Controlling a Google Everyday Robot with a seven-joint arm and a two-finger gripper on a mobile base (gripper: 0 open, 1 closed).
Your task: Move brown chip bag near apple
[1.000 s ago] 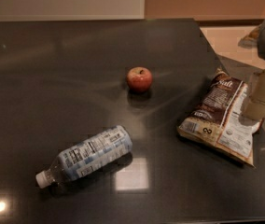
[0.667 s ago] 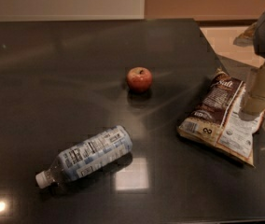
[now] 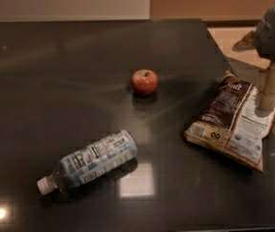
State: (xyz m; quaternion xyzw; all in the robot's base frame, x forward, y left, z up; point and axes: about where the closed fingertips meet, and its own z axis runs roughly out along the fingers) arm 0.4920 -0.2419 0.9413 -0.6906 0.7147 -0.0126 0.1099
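1. The brown chip bag (image 3: 230, 122) lies flat at the 3 o'clock side of the dark table (image 3: 55, 81). The apple (image 3: 145, 81) sits well apart from it, at about 10 o'clock from the bag.
2. The gripper (image 3: 270, 94) hangs over the bag's 2 o'clock corner, at the right edge of the view. It is wide apart and not clamped on anything.
3. I judge that the bag is light, crinkly and soft. It probably yields and slides on the glossy top, and its contents crush under a hard squeeze.
4. The best hold seems to be a pinch on the puffed body near an edge, or on a flat tan seam.
5. The bag's long axis appears to run from 1 o'clock to 7 o'clock. The lettered top points away and the tan bottom seam faces the camera.
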